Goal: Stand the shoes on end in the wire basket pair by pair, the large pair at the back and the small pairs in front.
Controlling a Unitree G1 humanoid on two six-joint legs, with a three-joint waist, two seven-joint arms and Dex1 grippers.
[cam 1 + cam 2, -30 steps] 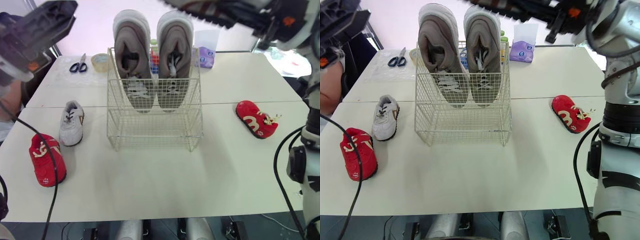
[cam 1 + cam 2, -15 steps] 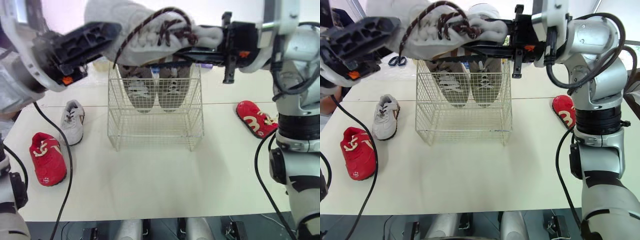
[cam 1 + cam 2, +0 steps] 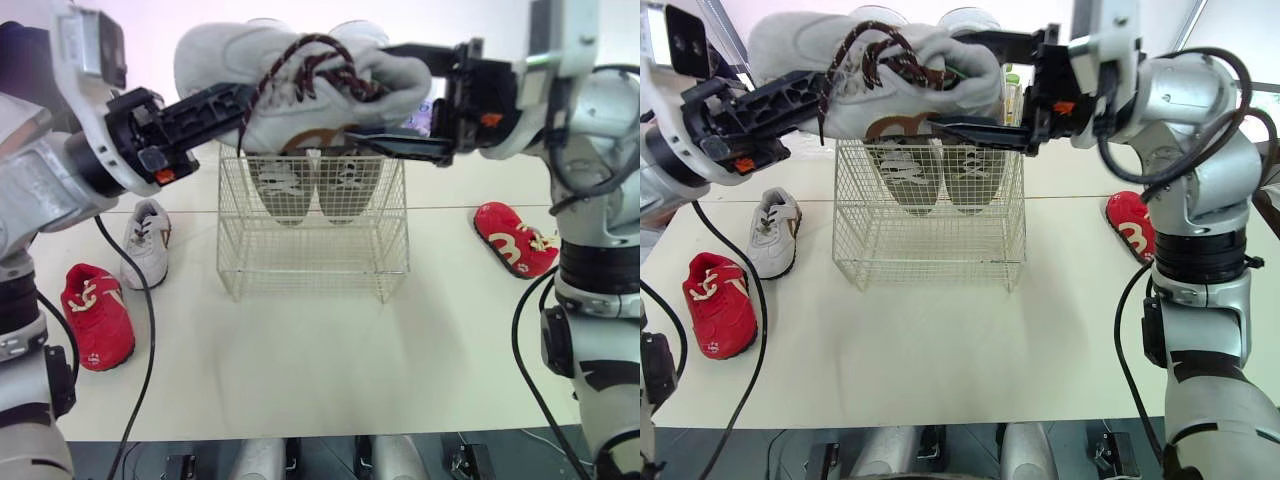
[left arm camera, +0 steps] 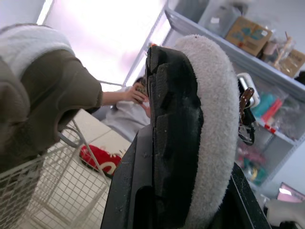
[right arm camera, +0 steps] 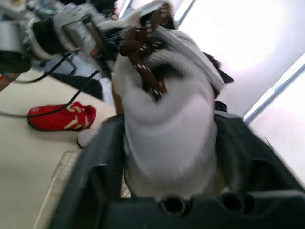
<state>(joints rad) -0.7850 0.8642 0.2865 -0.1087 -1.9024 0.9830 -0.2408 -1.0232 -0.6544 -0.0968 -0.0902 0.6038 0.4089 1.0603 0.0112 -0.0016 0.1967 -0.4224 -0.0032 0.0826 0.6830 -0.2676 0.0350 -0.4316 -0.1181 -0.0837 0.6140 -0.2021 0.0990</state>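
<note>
White shoe (image 3: pixel 300 90) now hangs lower, sideways over the top edge of the wire basket (image 3: pixel 310 270), left gripper (image 3: pixel 235 100) clamped on one end and right gripper opening around the other; next, upend it ahead of the grey pair (image 3: pixel 300 185).

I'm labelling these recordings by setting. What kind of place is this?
Probably a robotics lab or workroom: plain white tables pushed together, a storage shelf crowded with boxes and containers, and a person nearby. The left gripper and right gripper hold a white shoe above the wire basket.
</note>
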